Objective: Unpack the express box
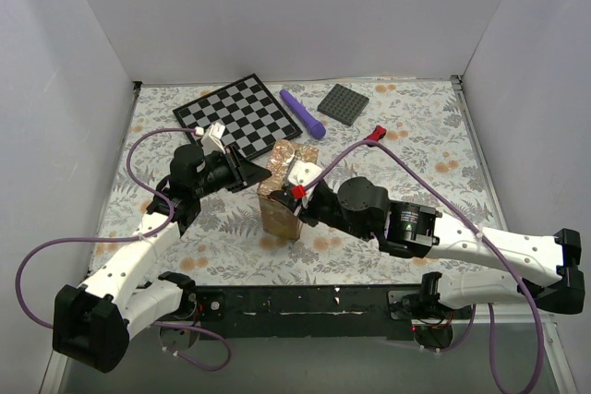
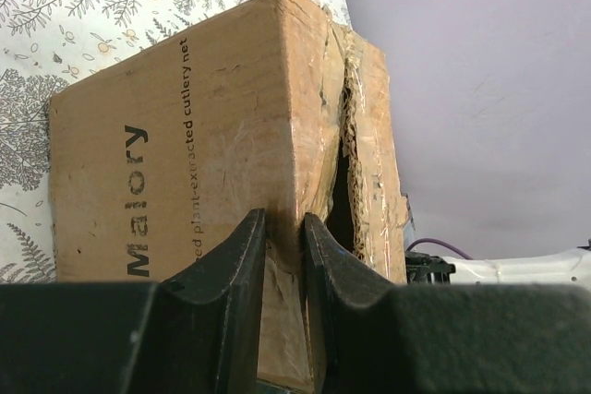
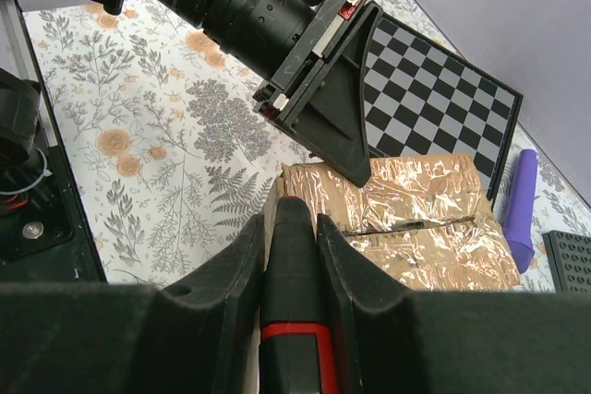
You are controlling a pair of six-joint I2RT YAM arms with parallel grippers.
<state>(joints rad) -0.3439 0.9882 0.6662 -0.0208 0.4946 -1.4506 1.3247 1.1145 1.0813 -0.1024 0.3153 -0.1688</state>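
Box [image 1: 280, 198] upright at middle of table [image 1: 434, 145], taped top partly split. Left gripper [image 2: 282, 223] pinches box edge, narrow, likely steadying it. Right gripper [image 3: 288, 223] clamps black red-banded tool [image 3: 294, 306] at taped top, probably for slitting.

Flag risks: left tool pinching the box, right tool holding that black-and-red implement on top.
1. The left tool grips only a thin edge of the express box; a push may tip or slide it.
2. The black-and-red implement in the right tool works close to the left tool; a slip could strike it.
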